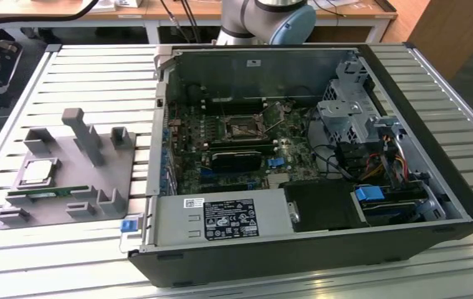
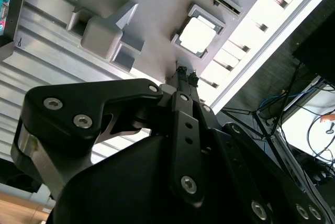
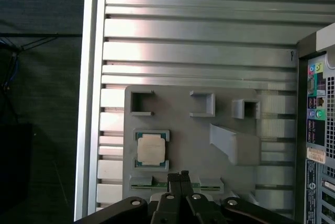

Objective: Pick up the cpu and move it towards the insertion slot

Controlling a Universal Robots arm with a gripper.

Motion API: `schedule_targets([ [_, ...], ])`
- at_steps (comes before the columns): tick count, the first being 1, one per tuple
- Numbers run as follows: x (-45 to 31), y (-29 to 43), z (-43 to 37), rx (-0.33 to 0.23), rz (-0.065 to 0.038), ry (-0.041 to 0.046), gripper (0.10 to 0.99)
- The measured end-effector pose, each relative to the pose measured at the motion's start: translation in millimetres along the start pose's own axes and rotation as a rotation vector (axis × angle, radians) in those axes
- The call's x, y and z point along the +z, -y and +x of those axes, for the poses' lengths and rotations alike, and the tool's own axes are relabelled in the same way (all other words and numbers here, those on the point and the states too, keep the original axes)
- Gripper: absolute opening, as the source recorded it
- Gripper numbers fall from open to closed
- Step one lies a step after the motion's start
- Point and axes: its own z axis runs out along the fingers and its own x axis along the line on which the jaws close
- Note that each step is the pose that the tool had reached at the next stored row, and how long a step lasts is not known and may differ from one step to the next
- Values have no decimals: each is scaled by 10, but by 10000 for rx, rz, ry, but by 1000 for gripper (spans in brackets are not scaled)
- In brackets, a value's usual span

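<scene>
The cpu (image 1: 38,171) is a small silvery square lying flat in a framed pocket of a grey fixture (image 1: 124,163) at the exterior view's left. Both wrist views look down on the cpu (image 3: 152,149) (image 2: 197,35) from well above. My gripper (image 3: 180,175) (image 2: 184,72) hangs over the fixture's edge beside the chip, its black fingertips pressed together with nothing between them. The insertion slot (image 1: 240,129) is a dark square socket with a shiny metal frame on the motherboard inside the open computer case (image 1: 457,187).
A narrow green memory stick (image 1: 41,195) lies in the fixture next to the chip. Upright grey posts (image 1: 82,134) rise from the fixture. The ribbed metal table (image 1: 95,81) carries both fixture and case. The arm's base (image 1: 273,18) stands behind the case.
</scene>
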Motion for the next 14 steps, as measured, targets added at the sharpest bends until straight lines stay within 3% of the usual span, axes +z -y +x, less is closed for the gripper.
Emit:
schedule_targets([
  [14, 38, 2, 4, 0, 0, 1, 106],
])
